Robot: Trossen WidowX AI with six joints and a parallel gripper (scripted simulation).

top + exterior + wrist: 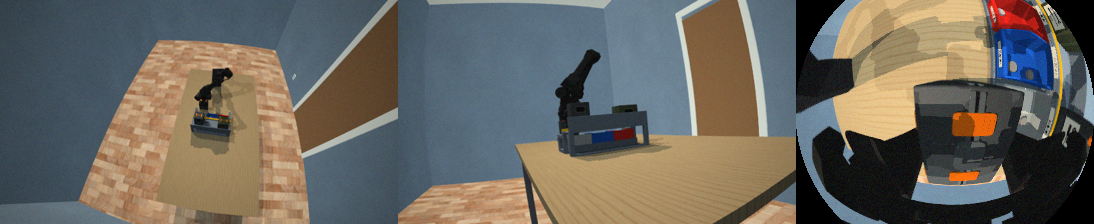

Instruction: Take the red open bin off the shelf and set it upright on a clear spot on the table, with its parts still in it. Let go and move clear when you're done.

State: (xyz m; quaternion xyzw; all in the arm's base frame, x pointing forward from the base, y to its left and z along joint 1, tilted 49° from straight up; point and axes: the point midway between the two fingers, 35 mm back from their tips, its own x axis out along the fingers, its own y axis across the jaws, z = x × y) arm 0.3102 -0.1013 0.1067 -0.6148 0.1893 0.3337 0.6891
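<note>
The red open bin (225, 116) (624, 134) (1023, 20) sits upright on the lower level of the grey shelf (210, 130) (603, 123). In the wrist view a pale round part shows in it; the rest of its inside is cut off by the frame's edge. My gripper (203, 101) (962, 127) is shut on a dark grey case with orange latches (203, 105) (941, 147). It holds the case in front of the shelf, near the grey bin and away from the red one. I cannot tell whether the case touches the table (209, 175) (663, 172) (886, 105).
A blue bin (602, 136) (1023, 47) with round parts stands between the red bin and a grey bin (583, 139) (1036, 106). A yellow rail (1059, 65) runs along the shelf. A dark case (199, 118) (578, 109) and a green case (223, 122) (625, 109) stand on top.
</note>
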